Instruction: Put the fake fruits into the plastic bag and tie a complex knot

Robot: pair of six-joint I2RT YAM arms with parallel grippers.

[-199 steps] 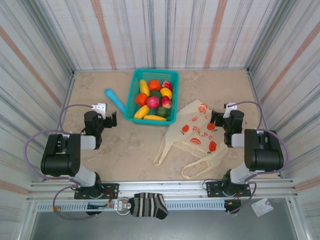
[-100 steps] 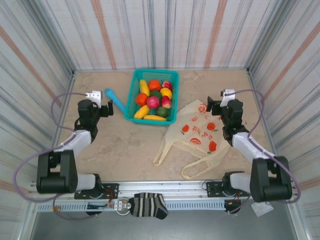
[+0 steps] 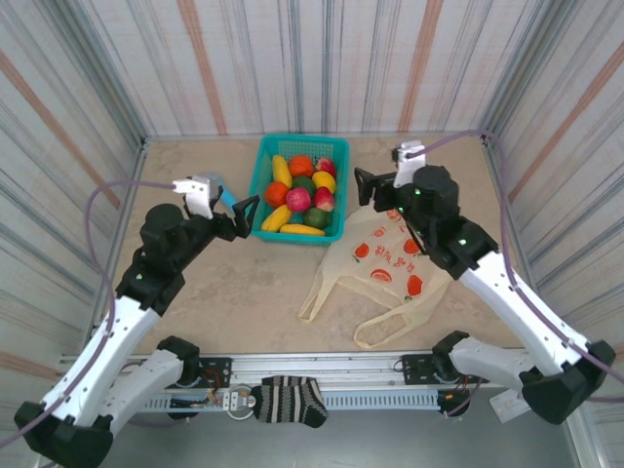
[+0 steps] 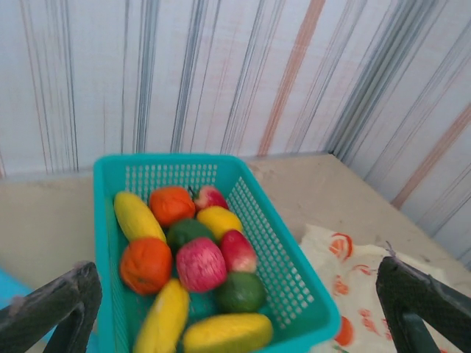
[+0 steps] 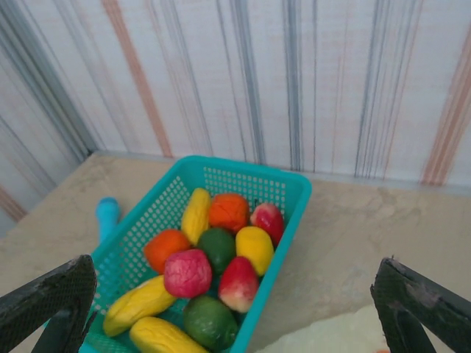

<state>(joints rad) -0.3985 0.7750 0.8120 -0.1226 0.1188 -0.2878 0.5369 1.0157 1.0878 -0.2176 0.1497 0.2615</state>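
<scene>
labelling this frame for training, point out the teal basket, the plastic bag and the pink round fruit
teal basket (image 4: 283, 254), left wrist view, on its right mesh wall
plastic bag (image 3: 385, 258), top external view, on its printed body
pink round fruit (image 5: 188, 272), right wrist view, on its middle

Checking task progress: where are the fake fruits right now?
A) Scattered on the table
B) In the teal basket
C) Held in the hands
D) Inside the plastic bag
B: the fake fruits are all piled in the teal basket, and the plastic bag lies beside it.
</scene>
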